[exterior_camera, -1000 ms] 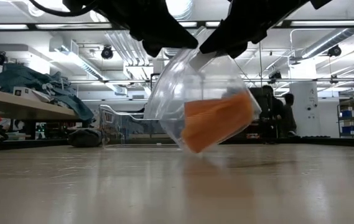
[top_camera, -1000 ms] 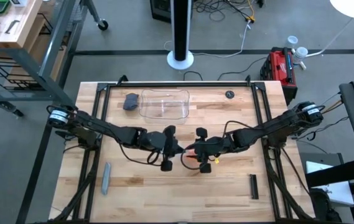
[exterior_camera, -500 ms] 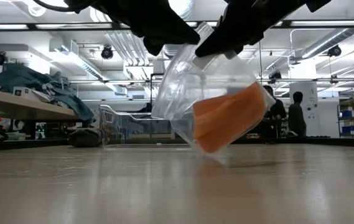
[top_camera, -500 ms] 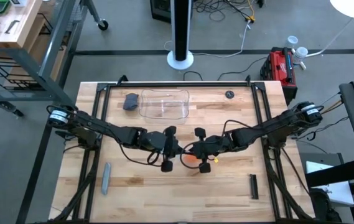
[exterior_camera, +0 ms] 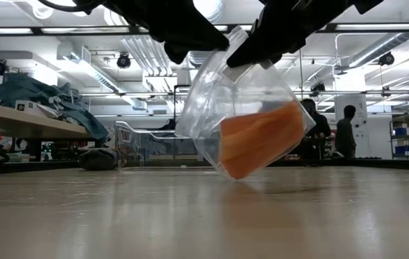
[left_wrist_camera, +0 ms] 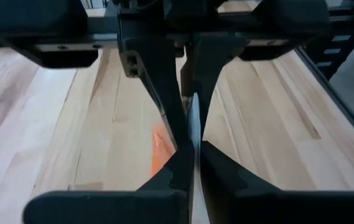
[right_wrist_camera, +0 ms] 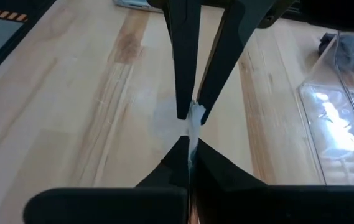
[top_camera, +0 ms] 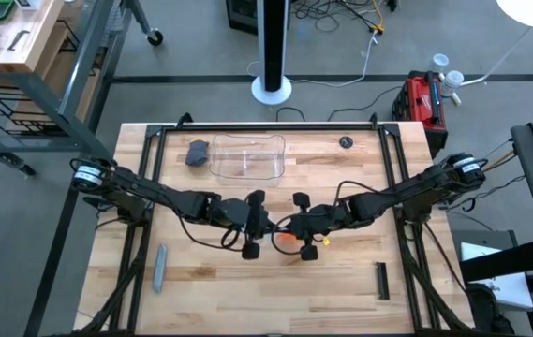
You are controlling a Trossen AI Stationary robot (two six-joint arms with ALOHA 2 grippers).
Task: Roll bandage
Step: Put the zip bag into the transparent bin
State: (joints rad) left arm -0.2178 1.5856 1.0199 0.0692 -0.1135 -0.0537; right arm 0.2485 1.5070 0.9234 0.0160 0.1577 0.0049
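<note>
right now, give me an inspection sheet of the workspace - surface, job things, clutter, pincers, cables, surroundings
Surface: wooden table, bare boards towards the near edge.
Job's things: orange bandage sealed inside a clear plastic wrapper, hanging above the table, lowest corner close to the wood.
Clutter: clear tray and a dark grey lump at the far side; grey stick near left; black bar near right; small dark disc far right.
Pincers: left pincer and right pincer both shut on the wrapper's top edge, meeting at table centre.
Cables: loose wires on the floor beyond the table.
Surroundings: white pole base, red case, people standing far behind.
</note>
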